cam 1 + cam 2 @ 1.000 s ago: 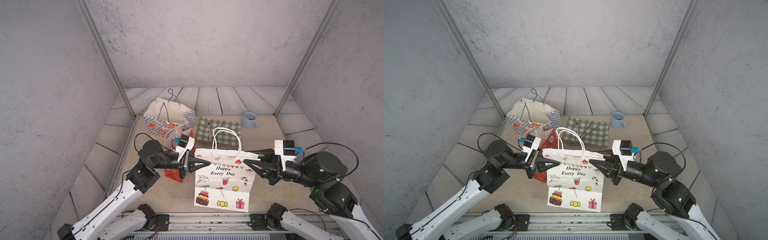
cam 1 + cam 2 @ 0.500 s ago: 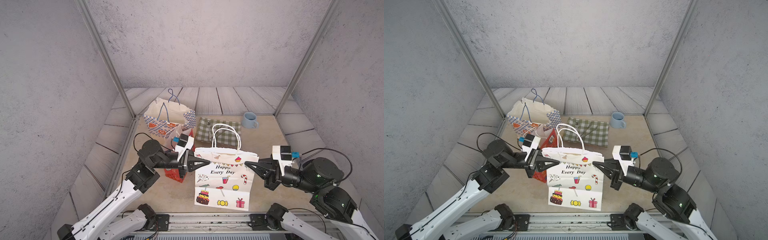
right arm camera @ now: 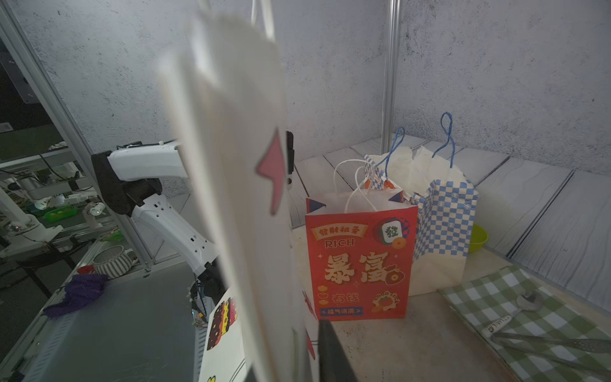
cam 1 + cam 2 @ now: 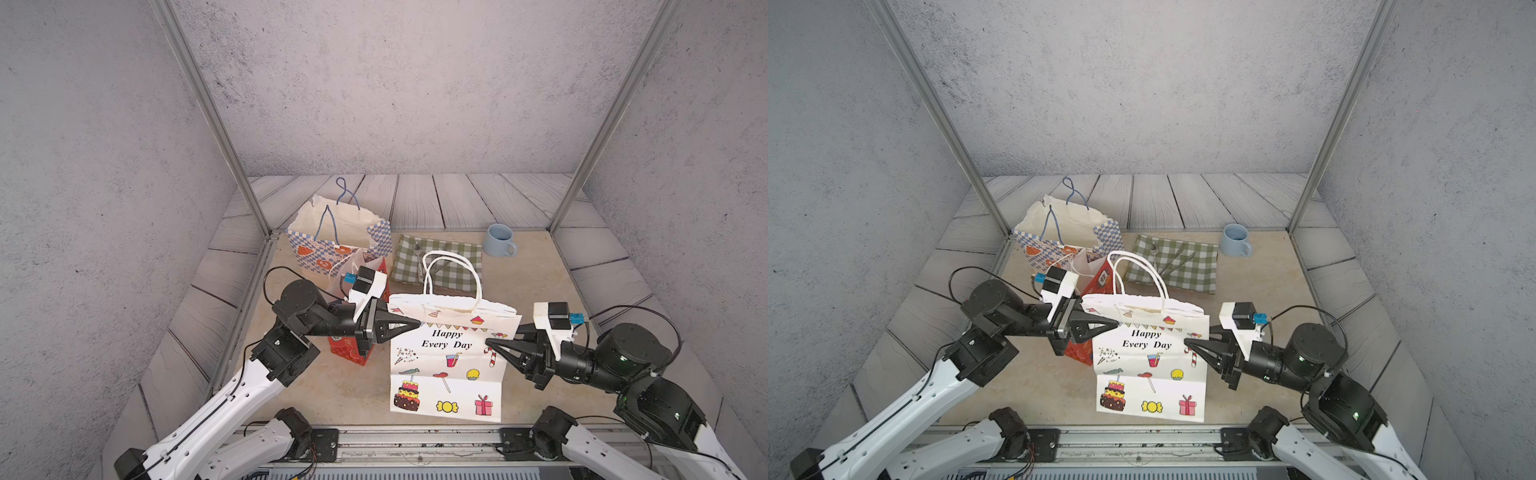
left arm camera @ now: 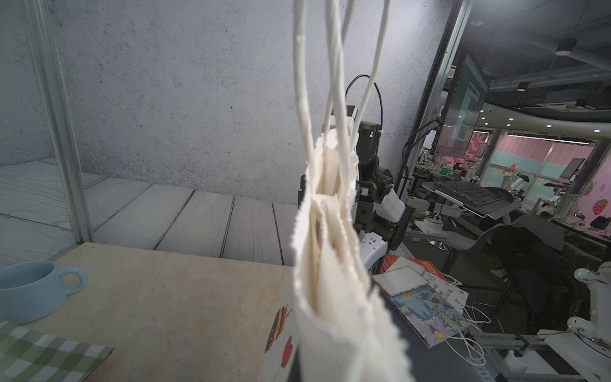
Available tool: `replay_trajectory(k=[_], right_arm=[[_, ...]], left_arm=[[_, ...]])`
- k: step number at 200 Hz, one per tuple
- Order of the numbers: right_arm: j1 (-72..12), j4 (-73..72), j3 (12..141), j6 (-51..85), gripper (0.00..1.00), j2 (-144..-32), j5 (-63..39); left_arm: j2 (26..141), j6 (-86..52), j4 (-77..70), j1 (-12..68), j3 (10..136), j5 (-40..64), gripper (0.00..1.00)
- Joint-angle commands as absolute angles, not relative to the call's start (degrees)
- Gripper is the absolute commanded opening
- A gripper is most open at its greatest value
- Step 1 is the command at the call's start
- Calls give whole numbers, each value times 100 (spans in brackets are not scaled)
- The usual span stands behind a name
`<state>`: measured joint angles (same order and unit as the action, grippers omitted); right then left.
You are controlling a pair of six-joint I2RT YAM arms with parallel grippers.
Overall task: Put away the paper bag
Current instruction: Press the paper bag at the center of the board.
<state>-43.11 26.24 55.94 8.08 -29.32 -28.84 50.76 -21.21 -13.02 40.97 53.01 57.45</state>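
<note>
Paper bag (image 4: pixel 446 365) over the counter (image 4: pixel 540 282). Left hand (image 4: pixel 417 323) is clamped on the bag's upper corner. Right hand (image 4: pixel 488 342) is closing on its opposite side edge.

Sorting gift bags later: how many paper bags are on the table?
3: the white bag at front centre; the red bag just behind it; the blue checked bag behind that. None looks hidden.

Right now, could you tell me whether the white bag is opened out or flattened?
Flattened: the white bag shows a narrow mouth, walls pressed together.
</note>
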Motion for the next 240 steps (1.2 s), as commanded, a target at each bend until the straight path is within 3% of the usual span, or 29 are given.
replay_trajectory(k=[1,18,33,40,52,88,138,158,163,182,197,215,240], right_arm=[[-4333,2712,5666,809,0,-3040,-3172],[-4333,2714,5717,804,1,-3050,-3152],[-4333,2812,5757,862,52,-3010,-2899],[-4328,2864,5744,887,62,-2962,-2771],[-4335,2912,5660,833,70,-2842,-2692],[-4331,3066,5312,752,67,-2568,-2651],[-4332,3049,5413,620,22,-2821,-3151],[-4332,3053,5463,598,15,-2839,-3198],[-4333,3058,5482,598,18,-2840,-3195],[-4326,3050,5577,624,56,-2848,-2940],[-4332,2939,5657,608,69,-2848,-2743],[-4333,2784,5800,568,73,-2944,-2708],[-4333,2716,6072,561,71,-3211,-3024]], left_arm=[[5045,-2194,-1635,4104,5538,5816,0],[5044,-2186,-1636,4104,5542,5817,0],[5052,-2188,-1647,4104,5540,5806,0],[5046,-2187,-1660,4104,5545,5800,0],[5033,-2202,-1688,4104,5547,5798,0],[5033,-2258,-1778,4104,5623,5801,0],[5045,-2313,-1820,4104,5640,5818,0],[5054,-2298,-1766,4104,5621,5818,0],[5054,-2288,-1752,4104,5612,5812,0],[5070,-2274,-1707,4104,5583,5831,0],[5114,-2299,-1714,4104,5573,5890,0],[5183,-2363,-1715,4104,5558,6004,0],[5251,-2438,-1747,4104,5517,6096,0]])
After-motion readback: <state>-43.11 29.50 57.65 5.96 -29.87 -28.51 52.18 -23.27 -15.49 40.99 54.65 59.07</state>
